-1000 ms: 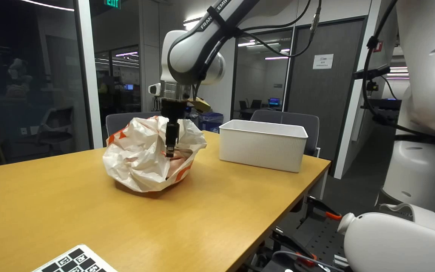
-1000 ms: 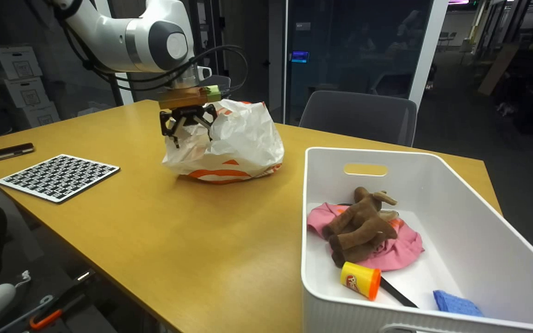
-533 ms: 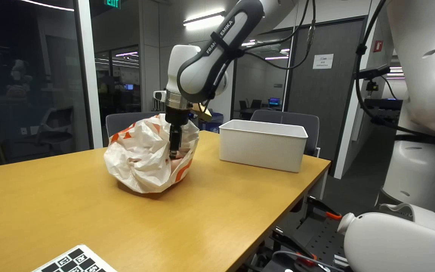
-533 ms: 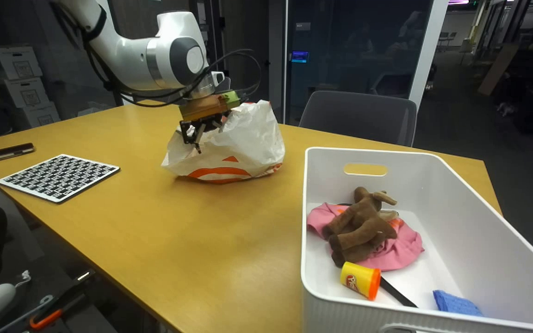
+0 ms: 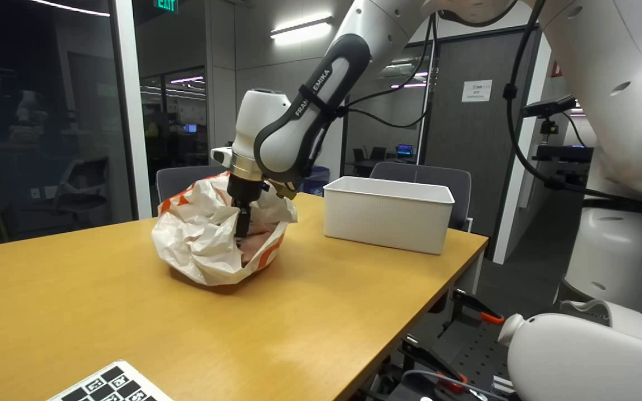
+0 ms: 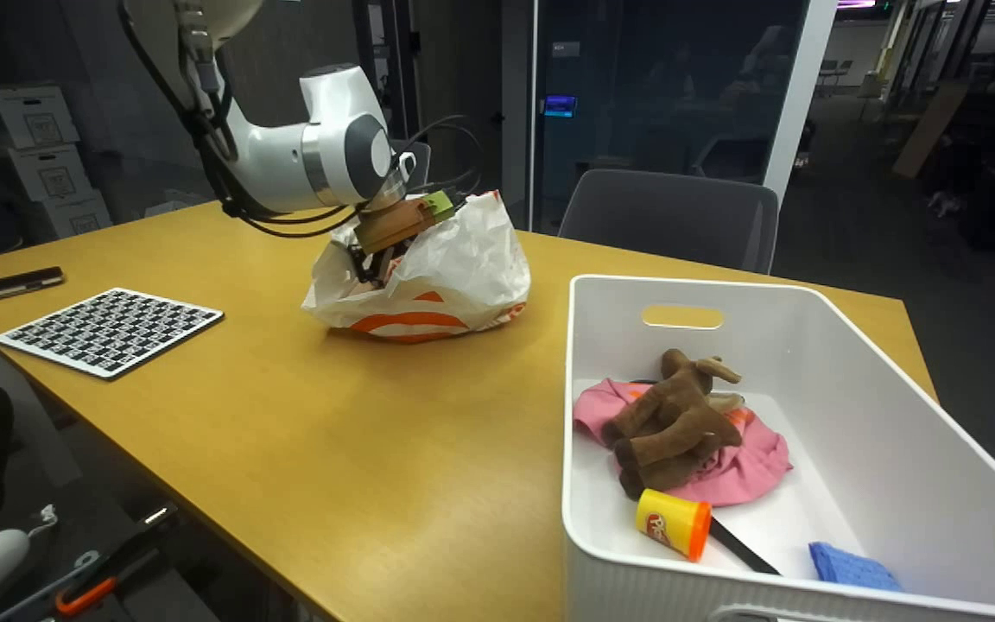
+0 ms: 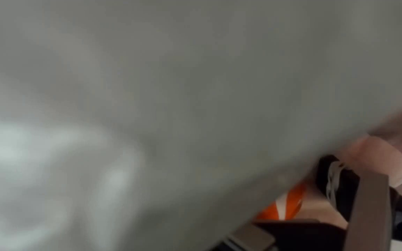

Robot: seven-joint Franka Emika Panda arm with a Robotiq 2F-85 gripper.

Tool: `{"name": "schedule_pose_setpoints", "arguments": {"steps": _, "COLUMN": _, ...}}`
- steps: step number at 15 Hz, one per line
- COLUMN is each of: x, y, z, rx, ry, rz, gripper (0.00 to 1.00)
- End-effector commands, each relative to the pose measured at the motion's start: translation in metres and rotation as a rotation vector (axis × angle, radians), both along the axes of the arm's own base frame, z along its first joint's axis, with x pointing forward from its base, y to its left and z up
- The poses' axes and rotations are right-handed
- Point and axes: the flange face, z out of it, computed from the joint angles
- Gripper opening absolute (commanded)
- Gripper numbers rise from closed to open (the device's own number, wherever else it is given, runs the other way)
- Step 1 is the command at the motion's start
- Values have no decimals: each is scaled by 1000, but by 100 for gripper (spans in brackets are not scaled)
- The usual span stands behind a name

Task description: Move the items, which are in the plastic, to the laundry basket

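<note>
In an exterior view, the claw (image 5: 239,238) is down in the plastic bag (image 5: 195,245) on the bench (image 5: 321,312), by a pinkish item (image 5: 254,246): the picking step, I'd say! In an exterior view, the laundry basket (image 6: 765,337) holds a plush moose (image 6: 679,428) and Play-Doh tub (image 6: 672,524). Wrist view: fingers (image 7: 347,190) apart; next, pinch the item, not the bag.

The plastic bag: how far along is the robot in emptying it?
Apparently only partly done: plush toy, pink cloth, yellow tub and blue item lie in the white basket. Under way: the fingers, apart, are inside the bag. Left: at least the pinkish item visible there.
</note>
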Motion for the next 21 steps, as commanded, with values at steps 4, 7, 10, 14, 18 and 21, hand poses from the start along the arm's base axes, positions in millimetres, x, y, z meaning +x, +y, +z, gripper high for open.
{"name": "schedule_pose_setpoints", "arguments": {"steps": 4, "x": 32, "y": -3, "z": -8, "rx": -40, "ry": -80, "rz": -11, "gripper": 73}}
{"name": "schedule_pose_setpoints", "arguments": {"steps": 7, "x": 37, "y": -6, "z": -6, "rx": -24, "ry": -88, "rz": -49, "gripper": 50}}
{"name": "schedule_pose_setpoints", "arguments": {"steps": 10, "x": 33, "y": -3, "z": -1, "rx": 29, "ry": -37, "rz": -104, "gripper": 28}}
{"name": "schedule_pose_setpoints", "arguments": {"steps": 14, "x": 27, "y": 7, "z": 11, "rx": 133, "ry": 34, "rz": -184, "gripper": 0}}
{"name": "schedule_pose_setpoints", "arguments": {"steps": 18, "x": 24, "y": 12, "z": 35, "rx": 197, "ry": 46, "rz": -266, "gripper": 3}}
{"name": "schedule_pose_setpoints", "arguments": {"steps": 21, "x": 24, "y": 11, "z": 63, "rx": 209, "ry": -6, "rz": -300, "gripper": 3}}
